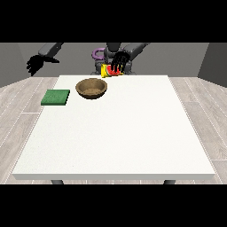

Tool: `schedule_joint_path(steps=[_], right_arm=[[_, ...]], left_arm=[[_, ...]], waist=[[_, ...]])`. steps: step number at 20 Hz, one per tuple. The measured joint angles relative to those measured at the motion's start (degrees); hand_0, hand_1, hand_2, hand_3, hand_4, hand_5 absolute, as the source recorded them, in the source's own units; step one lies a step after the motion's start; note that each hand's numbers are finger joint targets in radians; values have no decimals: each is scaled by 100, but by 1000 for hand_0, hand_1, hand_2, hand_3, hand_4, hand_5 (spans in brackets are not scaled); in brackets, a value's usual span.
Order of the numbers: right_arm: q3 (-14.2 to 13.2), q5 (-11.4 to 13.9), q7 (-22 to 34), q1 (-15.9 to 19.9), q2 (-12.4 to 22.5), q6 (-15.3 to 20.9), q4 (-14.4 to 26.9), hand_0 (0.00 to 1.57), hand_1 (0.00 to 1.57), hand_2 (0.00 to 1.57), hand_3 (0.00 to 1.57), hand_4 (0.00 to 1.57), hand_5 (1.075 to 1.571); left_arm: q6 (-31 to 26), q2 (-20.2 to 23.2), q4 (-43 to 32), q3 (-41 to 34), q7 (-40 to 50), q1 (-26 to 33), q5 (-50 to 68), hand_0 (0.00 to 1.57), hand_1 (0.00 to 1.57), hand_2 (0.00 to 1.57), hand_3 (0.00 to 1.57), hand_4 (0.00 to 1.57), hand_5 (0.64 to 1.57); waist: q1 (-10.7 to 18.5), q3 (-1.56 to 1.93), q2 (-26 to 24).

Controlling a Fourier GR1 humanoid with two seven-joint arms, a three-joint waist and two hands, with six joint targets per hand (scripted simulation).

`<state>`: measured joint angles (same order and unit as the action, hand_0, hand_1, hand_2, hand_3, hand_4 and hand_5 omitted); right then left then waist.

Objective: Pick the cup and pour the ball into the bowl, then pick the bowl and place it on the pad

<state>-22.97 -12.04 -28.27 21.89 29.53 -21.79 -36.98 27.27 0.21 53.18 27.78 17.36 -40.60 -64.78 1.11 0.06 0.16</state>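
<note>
Front view. My hand at the view's right (119, 60) is up over the far edge of the table (133, 133), fingers curled down around the cup (111, 71). The cup is yellow and red, tipped on its side, mouth toward the view's left. It is lifted off the table surface, just beyond and above the far rim of the bowl (92, 88). The ball: can't see it, not in the cup mouth as far as I can tell, not in the bowl either; too small or hidden.

The bowl is brown, upright, sitting on the table near the far edge, left of centre in the view. Nothing visible inside it. Cup and bowl do not touch; the cup sits just up and right of the bowl in the view.

The pad (56, 97) is green, flat, square-ish, lying on the table at its left edge in the view, near the bowl but apart from it, with a strip of bare white table between them.

My hand at the view's left (35, 63) is raised off to the side, well clear of the table, past its left edge, holding nothing. Its fingers hang spread and loosely bent, apart from each other, not clamped on anything.

Both arms come from my torso at the view's top centre, behind the table.
</note>
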Motion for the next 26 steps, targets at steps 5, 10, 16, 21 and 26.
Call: schedule_joint_path(steps=[5, 10, 16, 21, 26], right_arm=[[109, 88, 129, 283, -46, 162, 9, 0, 0, 0, 273, 0, 1527], [241, 131, 167, 539, -274, 295, -47, 0, 0, 0, 218, 0, 1527], [229, 82, 166, 787, -245, 222, 48, 0, 0, 0, 190, 0, 1521], [244, 79, 135, 729, -272, 178, 137, 0, 0, 0, 239, 0, 1521], [303, 146, 168, 749, -348, 291, 232, 0, 0, 0, 211, 0, 1517]], left_arm=[[-236, -14, 44, 409, 376, -174, -622, 373, 373, 1571, 1571, 899, 1570], [-493, -19, 5, 721, 663, -346, -1115, 0, 0, 1571, 1571, 884, 1556], [-1054, -20, 20, 1323, 815, -434, -1616, 0, 0, 1571, 1571, 1244, 1400], [-1791, 8, -48, 1455, 587, -825, -1955, 769, 769, 1571, 1571, 1200, 1416], [-2518, -2, -56, 1647, 412, -1336, -2383, 1552, 1552, 1571, 1571, 1188, 1466]], waist=[[-6, -2, 76], [-173, -3, 226], [-284, -2, 435], [-306, -1, 344], [-263, -1, 202]])
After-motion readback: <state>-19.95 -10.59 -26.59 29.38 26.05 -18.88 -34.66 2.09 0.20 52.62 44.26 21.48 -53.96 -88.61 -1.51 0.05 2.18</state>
